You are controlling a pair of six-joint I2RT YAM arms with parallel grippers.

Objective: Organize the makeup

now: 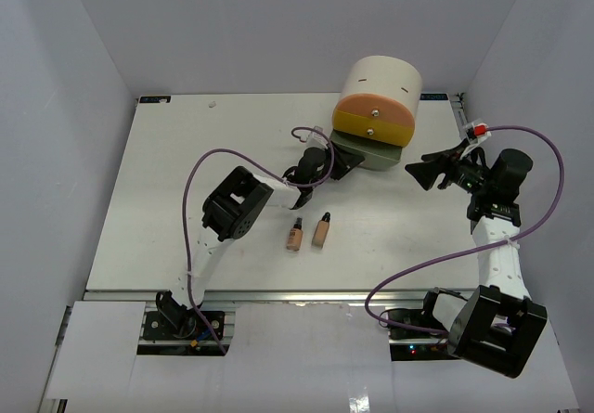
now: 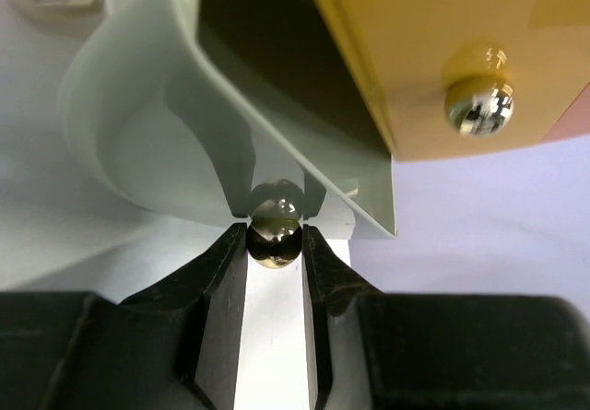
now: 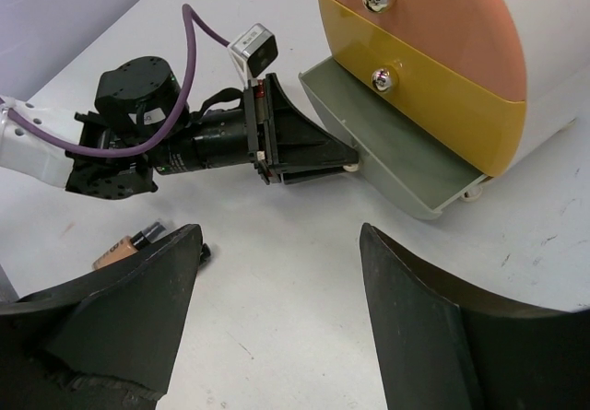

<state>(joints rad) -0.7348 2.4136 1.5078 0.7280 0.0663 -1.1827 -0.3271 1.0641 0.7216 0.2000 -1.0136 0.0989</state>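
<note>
Left gripper [image 2: 275, 228]: pinched shut on the round metal knob [image 2: 275, 246] of the grey-green bottom drawer [image 2: 138, 134], 1 finger on each side of the ball.
Right gripper [image 3: 277, 237]: jaws spread wide and holding nothing; it hangs over the white table [image 1: 176, 172] to the right of the drawer unit and faces it.
Drawer unit [image 1: 382, 83]: a cream cylinder at the far side of the table with 3 stacked drawers. The bottom drawer stands out past the yellow drawer [image 2: 433, 51] above it.
Left wrist view alone: the grip itself, with the knob seated between the fingertips, and the yellow drawer's own knob [image 2: 477, 97] up to the right.
Right wrist view alone: the pink top drawer [image 3: 433, 23] face-on, and the left arm reaching in from the left to the drawer's front.
Top view alone: both bottles whole, plus both arms and their purple cables.
Left-hand bottle [image 1: 295, 236]: on the bare table near the middle, between the 2 arms and well apart from the drawer unit.
Right-hand bottle [image 1: 322, 232]: just beside the first and not touching it.
Bottle axes: both seem to lie flat, roughly parallel, with the long axis running near to far. The black caps point toward the far edge and lean slightly right.
Right wrist view of the makeup: both bottles show, each partly hidden behind the left finger.
</note>
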